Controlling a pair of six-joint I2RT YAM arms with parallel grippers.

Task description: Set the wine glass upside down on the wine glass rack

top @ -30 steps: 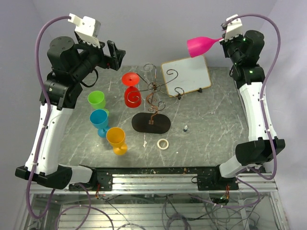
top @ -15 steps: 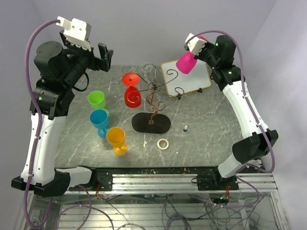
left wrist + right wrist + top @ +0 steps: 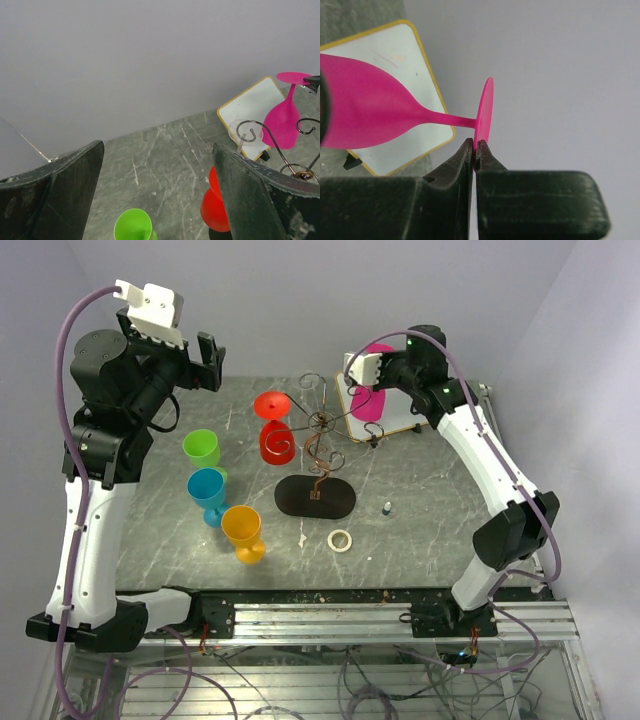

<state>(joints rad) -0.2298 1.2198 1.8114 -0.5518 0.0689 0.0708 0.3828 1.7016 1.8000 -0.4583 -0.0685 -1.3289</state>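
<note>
Fingers (image 3: 452,165) of our right hand (image 3: 475,146) are pinching the rim of the pink glass's (image 3: 368,405) foot, closed tight on it. We are holding that glass in the air at the back of the bench (image 3: 440,490), foot up and bowl down with a slight tilt. It is hovering over the white board (image 3: 400,412), just right of the rack (image 3: 322,422). As far as we are seeing, it is not touching any of the rack's scroll arms. Our left hand (image 3: 157,146) is hanging wide open and empty above the bench's back left corner. A red glass (image 3: 273,440) is sitting foot up at the rack's left side. 3 more, a green glass (image 3: 202,448), a blue glass (image 3: 207,488) and an orange glass (image 3: 242,530), are standing upright in a row left of the rack's black base (image 3: 315,497). A tape ring (image 3: 340,540) is lying near that base.
</note>
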